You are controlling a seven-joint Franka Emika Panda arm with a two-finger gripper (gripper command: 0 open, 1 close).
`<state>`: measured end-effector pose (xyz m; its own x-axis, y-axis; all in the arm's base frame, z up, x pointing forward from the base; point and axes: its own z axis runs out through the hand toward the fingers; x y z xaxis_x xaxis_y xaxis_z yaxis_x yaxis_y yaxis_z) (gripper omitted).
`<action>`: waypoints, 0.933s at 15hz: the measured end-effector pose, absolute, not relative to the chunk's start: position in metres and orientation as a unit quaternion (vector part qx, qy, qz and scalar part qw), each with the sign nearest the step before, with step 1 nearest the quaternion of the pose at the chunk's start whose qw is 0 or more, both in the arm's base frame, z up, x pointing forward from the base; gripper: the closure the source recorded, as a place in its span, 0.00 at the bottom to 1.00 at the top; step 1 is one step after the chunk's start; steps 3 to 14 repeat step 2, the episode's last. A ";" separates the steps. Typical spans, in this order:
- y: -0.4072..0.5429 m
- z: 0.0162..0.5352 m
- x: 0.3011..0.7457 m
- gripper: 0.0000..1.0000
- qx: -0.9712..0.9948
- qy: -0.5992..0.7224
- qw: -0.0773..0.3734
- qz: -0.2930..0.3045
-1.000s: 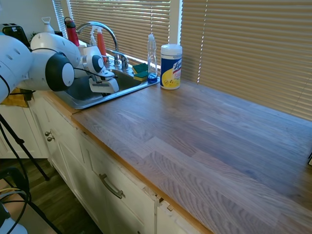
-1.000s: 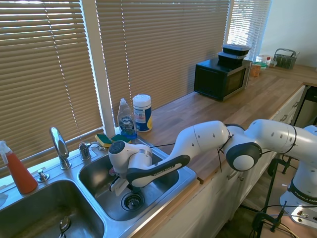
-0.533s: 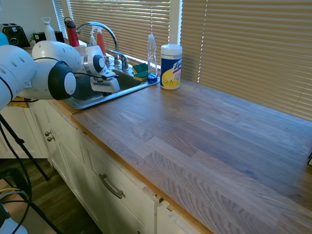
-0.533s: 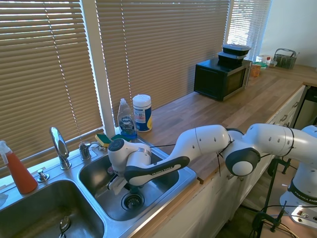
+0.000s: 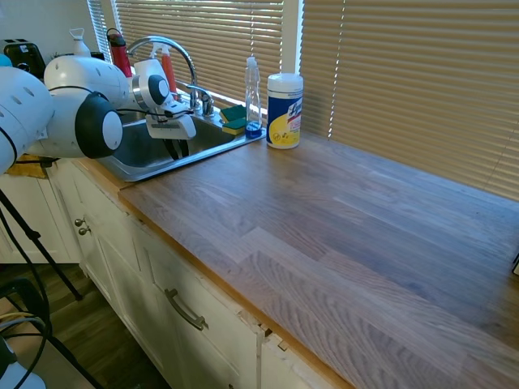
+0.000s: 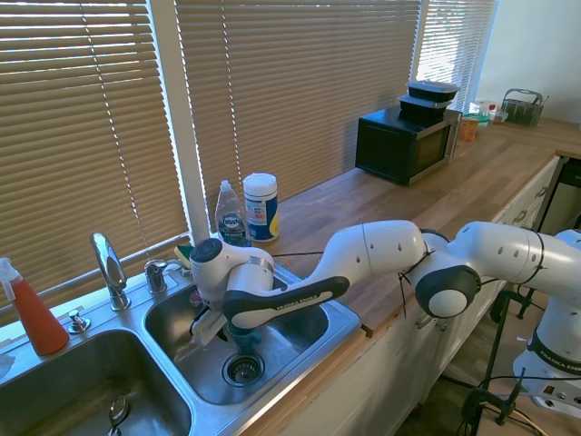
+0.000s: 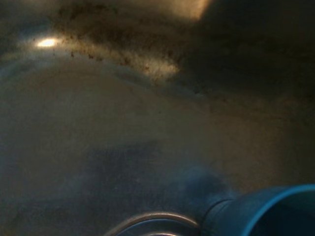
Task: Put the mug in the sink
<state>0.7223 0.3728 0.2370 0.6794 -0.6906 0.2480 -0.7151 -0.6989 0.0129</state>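
The teal-blue mug [image 6: 243,338] stands upright on the floor of the right basin of the steel sink [image 6: 309,350], just behind the drain. Its blue rim [image 7: 275,211] shows close up in the wrist view beside the drain ring. My gripper [image 5: 176,150] hangs fingers-down in that basin, directly above the mug. The fingers look open, and the mug rests on the basin floor rather than hanging from them. In the first exterior view the sink [image 5: 203,146] wall hides the mug.
A curved faucet [image 6: 111,268] stands behind the basins. A soap bottle [image 6: 231,222], a white wipes canister [image 6: 260,206] and sponges [image 5: 233,119] sit at the sink's far corner. A red spray bottle [image 6: 32,309] is at the left, and a microwave [image 6: 406,145] stands further along the counter.
My hand has lifted a little inside the right basin. The mug stays low by the drain, and more of it now shows under the arm.
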 end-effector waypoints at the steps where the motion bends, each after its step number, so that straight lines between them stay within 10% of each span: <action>1: 0.373 0.247 0.722 0.00 0.913 -0.387 0.054 0.115; 14: 0.373 0.256 0.722 0.00 0.912 -0.389 0.053 0.117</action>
